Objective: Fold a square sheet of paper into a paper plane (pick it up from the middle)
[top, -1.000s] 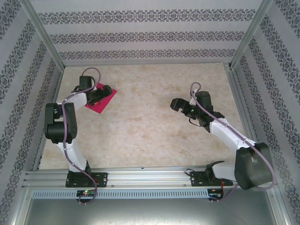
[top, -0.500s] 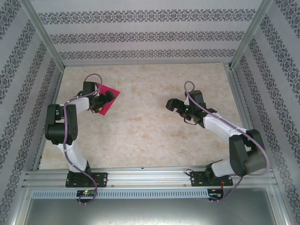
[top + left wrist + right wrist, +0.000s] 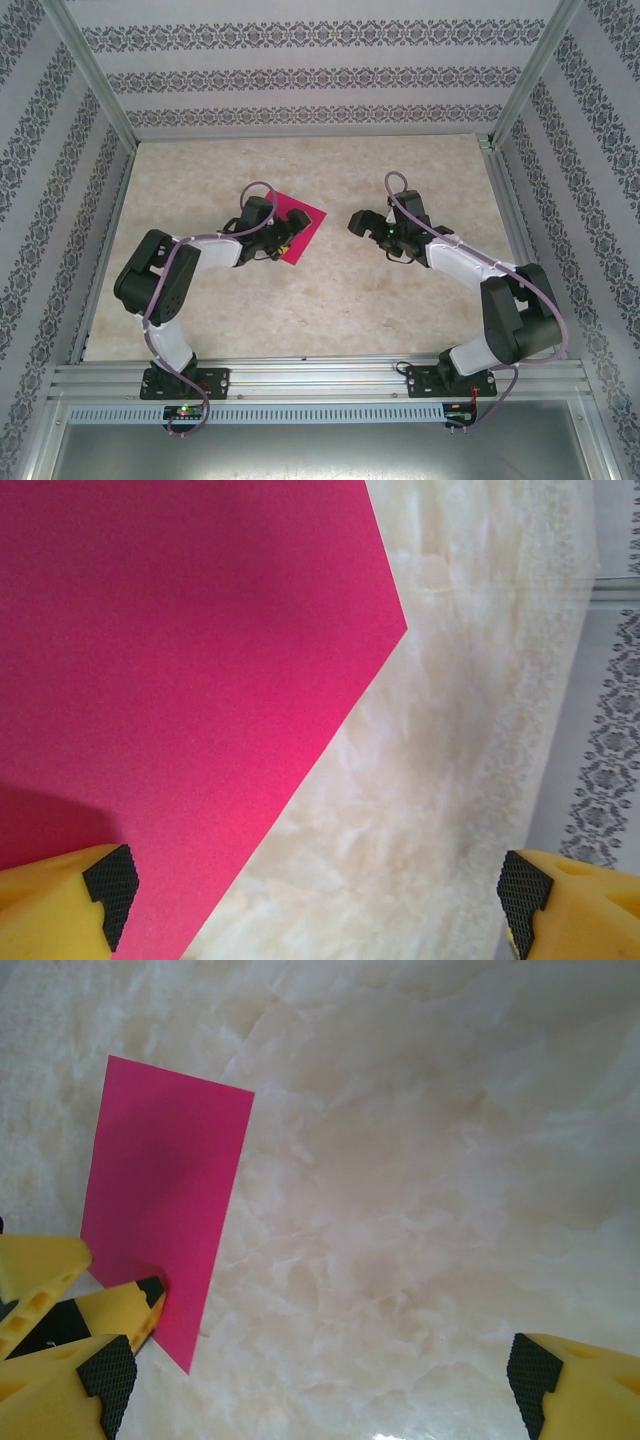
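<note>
The square sheet of paper is magenta-pink and lies flat on the marble table, left of centre. My left gripper is low at its near-left edge, jaws wide open. In the left wrist view one fingertip overlaps the sheet, while the other fingertip is over bare table. My right gripper hovers open just right of the sheet, nothing between its fingers. From the right wrist view the paper lies ahead to the left, with the left arm's yellow finger on its near corner.
The marble tabletop is walled in by patterned panels and an aluminium frame along the near edge. Both arm bases sit on that rail. Open table stretches behind and in front of the grippers.
My left arm has swung right from the table's left side toward the centre, and the pink sheet slid along with it. The right gripper has edged left and lower.
</note>
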